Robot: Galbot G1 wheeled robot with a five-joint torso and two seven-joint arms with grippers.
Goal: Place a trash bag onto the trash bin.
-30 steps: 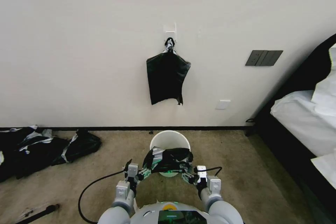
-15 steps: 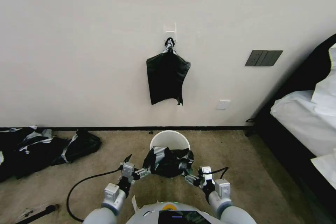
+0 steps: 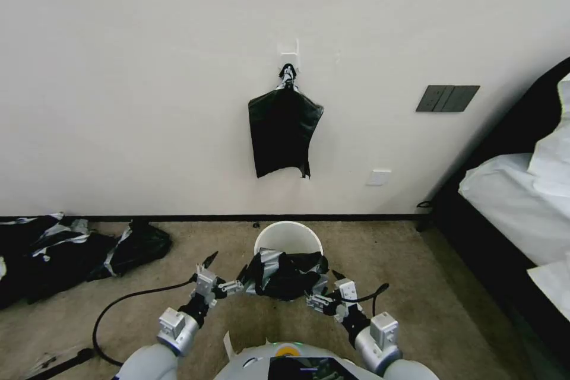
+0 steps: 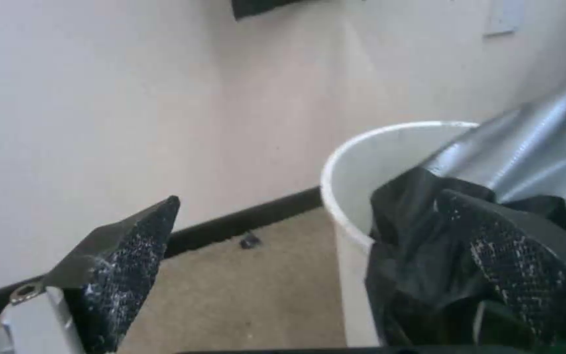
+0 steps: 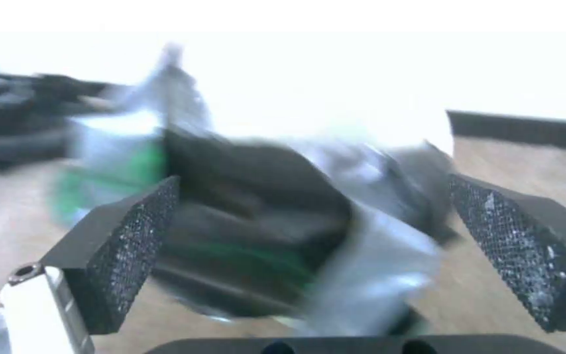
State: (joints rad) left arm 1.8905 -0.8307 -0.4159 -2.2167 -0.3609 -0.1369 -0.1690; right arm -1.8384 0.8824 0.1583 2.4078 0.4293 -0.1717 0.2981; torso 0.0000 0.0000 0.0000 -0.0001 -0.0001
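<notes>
The cream-white trash bin point(image 3: 287, 236) stands on the carpet close to the wall. The glossy black trash bag point(image 3: 285, 274) lies crumpled over the bin's near rim and hangs down its front. My left gripper point(image 3: 223, 272) is open just left of the bag, and my right gripper point(image 3: 325, 290) is open just right of it. In the left wrist view the bin point(image 4: 359, 167) and the bag point(image 4: 420, 255) sit beside one pad point(image 4: 518, 275) of the open gripper point(image 4: 316, 260). In the right wrist view the blurred bag point(image 5: 250, 231) lies beyond the wide-open gripper point(image 5: 312, 250).
A black bundle of bags point(image 3: 284, 133) hangs from a wall hook above the bin. Bulky black sacks with white bands point(image 3: 71, 249) lie on the floor at left. A bed point(image 3: 516, 208) fills the right side. A black cable point(image 3: 139, 297) runs across the carpet.
Both grippers have opened, let go of the bag, and drawn back and outward. The bag has sagged onto the bin's near rim.
</notes>
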